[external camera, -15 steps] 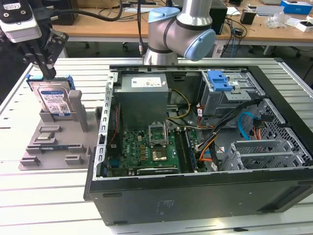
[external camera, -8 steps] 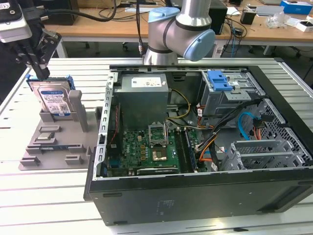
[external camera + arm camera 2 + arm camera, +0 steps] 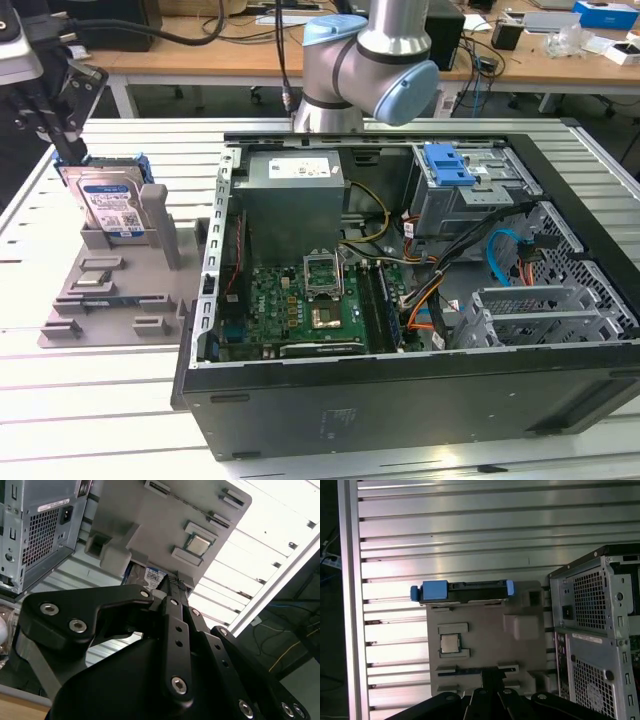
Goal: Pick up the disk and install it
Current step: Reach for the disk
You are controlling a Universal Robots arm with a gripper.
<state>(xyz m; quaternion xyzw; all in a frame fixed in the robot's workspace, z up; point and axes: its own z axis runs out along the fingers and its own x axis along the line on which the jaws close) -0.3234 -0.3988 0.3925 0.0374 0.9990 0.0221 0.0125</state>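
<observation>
The gripper (image 3: 72, 150) is closed and holds nothing. In the exterior view it hangs right by the top corner of the disk (image 3: 112, 205), on the exterior view's left side. The disk stands on its edge in a slot of the grey holder (image 3: 100, 312), and its label faces the camera. In the first wrist view the disk (image 3: 462, 591) shows edge-on, thin like a book seen from the top, with a blue rail at each end.

I think the step now is picking the disk up. To do it well, the gripper has to open wide enough to fit over that thin edge. It should sit over the middle of the top edge, not a corner, so the disk does not tip. It should pinch the two flat faces, not the blue rails. The lift should go straight up, so the disk slides out and does not drag the holder along.

The holder lies on the ridged counter (image 3: 60, 390), just beside the open computer case (image 3: 400, 380). A small chip (image 3: 450, 642) also sits on the holder, so the gripper should keep off it.
</observation>
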